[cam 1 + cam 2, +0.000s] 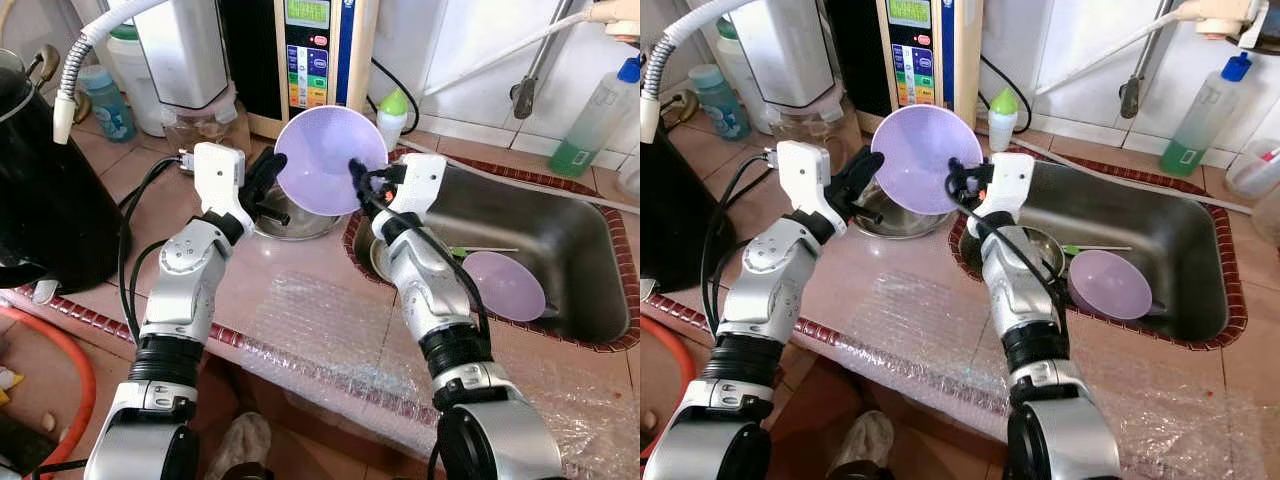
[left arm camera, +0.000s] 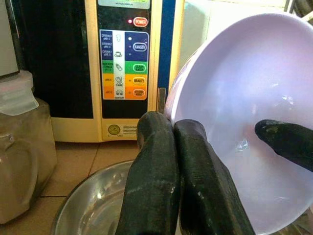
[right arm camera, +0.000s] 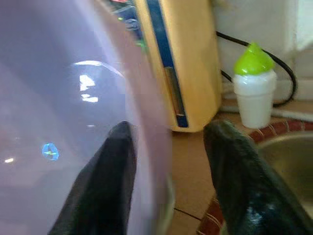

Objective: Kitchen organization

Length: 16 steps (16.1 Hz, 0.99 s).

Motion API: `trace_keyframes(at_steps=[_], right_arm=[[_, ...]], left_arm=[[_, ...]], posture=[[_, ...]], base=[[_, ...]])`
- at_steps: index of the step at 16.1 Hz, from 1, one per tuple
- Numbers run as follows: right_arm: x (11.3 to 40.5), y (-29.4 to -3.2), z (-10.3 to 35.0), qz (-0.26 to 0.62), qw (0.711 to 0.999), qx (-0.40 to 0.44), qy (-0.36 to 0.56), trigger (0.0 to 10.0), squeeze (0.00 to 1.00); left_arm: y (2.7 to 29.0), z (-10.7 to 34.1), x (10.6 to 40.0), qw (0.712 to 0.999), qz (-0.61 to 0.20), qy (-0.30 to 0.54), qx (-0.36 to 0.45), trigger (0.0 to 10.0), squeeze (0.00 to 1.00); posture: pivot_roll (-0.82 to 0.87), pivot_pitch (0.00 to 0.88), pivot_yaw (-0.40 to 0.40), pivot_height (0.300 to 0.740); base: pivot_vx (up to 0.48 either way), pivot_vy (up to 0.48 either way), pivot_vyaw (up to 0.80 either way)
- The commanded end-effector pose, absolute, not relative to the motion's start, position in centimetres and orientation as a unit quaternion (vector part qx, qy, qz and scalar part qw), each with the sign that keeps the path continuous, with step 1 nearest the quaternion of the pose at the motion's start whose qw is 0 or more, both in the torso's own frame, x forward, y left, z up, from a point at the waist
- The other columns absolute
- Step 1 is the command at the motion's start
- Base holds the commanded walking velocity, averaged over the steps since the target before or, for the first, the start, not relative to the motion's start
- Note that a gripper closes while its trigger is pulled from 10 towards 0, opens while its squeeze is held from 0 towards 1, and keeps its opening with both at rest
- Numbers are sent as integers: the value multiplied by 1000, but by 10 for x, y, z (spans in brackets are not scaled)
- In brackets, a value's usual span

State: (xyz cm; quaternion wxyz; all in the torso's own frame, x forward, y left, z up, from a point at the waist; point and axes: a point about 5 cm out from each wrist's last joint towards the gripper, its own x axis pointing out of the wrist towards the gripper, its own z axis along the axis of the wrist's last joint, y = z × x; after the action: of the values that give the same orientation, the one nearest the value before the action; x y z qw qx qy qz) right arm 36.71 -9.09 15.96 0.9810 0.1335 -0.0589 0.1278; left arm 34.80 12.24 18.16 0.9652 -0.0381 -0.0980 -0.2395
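A pale purple bowl (image 1: 325,155) stands tilted on edge over a steel bowl (image 1: 290,222) on the counter, its hollow facing me. My left gripper (image 1: 262,180) is shut, and its fingers (image 2: 161,186) press together at the bowl's left rim. My right gripper (image 1: 358,178) sits astride the right rim with one finger (image 3: 100,186) inside the hollow. The other finger (image 3: 239,181) is outside, and a gap shows between it and the rim. A second purple bowl (image 1: 505,285) lies in the steel sink (image 1: 590,240).
A water ionizer (image 1: 310,50) and a clear jar (image 2: 19,156) stand just behind the bowls. A black kettle (image 1: 40,190) fills the left counter. A green-capped bottle (image 1: 392,115) and a green soap bottle (image 1: 590,120) stand near the sink. Bubble wrap (image 1: 330,320) covers the near counter.
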Motion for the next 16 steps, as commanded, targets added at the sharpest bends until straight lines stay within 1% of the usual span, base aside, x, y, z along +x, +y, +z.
trace_keyframes(at_steps=[1, 8, 9, 10, 11, 12, 16], right_arm=[[371, -91, 163, 122, 981, 141, -54, 0, 0], [374, -97, 158, 105, 982, 155, -37, 0, 0], [375, -100, 155, 96, 982, 157, -31, 0, 0], [375, -103, 153, 85, 982, 166, -25, 0, 0], [376, -105, 152, 78, 982, 170, -21, 0, 0], [377, -107, 152, 71, 983, 169, -21, 0, 0], [380, -119, 149, 33, 982, 187, -9, 0, 0]], left_arm=[[124, 187, 348, 965, -239, -105, -31, 0, 0], [123, 189, 350, 966, -231, -111, -27, 0, 0], [122, 189, 350, 966, -232, -112, -20, 3490, 0], [122, 189, 350, 966, -234, -112, -17, 4549, 0], [123, 188, 350, 966, -235, -110, -13, 9608, 0], [124, 186, 350, 967, -232, -106, -7, 10000, 0], [122, 178, 349, 967, -237, -95, 7, 10000, 0]], posture=[[34, 0, 8, 740], [53, 0, -4, 740], [62, 0, -6, 740], [61, 0, -8, 740], [60, 0, -8, 740], [58, 0, -5, 740], [64, 0, 9, 740]], base=[[0, 0, 0], [0, 0, 0], [0, 0, 0], [0, 0, 0], [0, 0, 0], [0, 0, 0], [0, 0, 0]])
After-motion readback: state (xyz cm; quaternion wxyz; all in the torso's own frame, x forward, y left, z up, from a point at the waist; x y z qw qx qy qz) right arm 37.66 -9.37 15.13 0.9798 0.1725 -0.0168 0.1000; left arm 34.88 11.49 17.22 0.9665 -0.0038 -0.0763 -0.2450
